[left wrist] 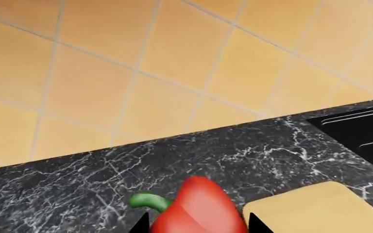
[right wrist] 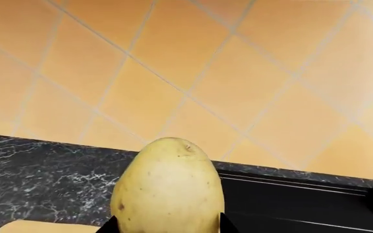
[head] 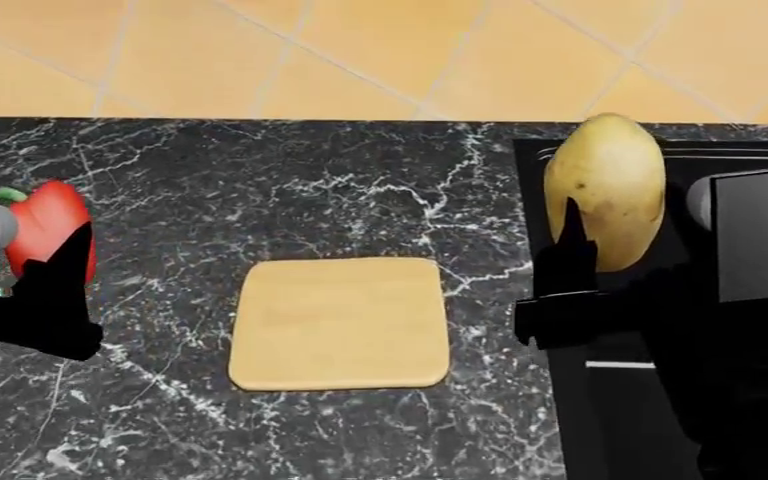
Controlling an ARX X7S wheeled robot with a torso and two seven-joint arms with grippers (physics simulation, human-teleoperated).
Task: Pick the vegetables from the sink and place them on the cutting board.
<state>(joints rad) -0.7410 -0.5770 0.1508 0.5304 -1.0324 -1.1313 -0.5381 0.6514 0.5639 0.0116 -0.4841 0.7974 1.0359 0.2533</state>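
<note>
While each gripper pinches one vegetable, the left gripper [head: 57, 262] the pepper [head: 48, 228], the right gripper [head: 574, 260] the potato [head: 607, 190], both must next reach the empty cutting board [head: 340, 322] between them.

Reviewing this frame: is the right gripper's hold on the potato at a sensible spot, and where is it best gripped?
Seems sensible. The potato is a long oval, held end-up; the right gripper clamps its lower part across the narrow width, a finger on each side. Across the short axis suits it; nearer mid-length might be steadier.
</note>
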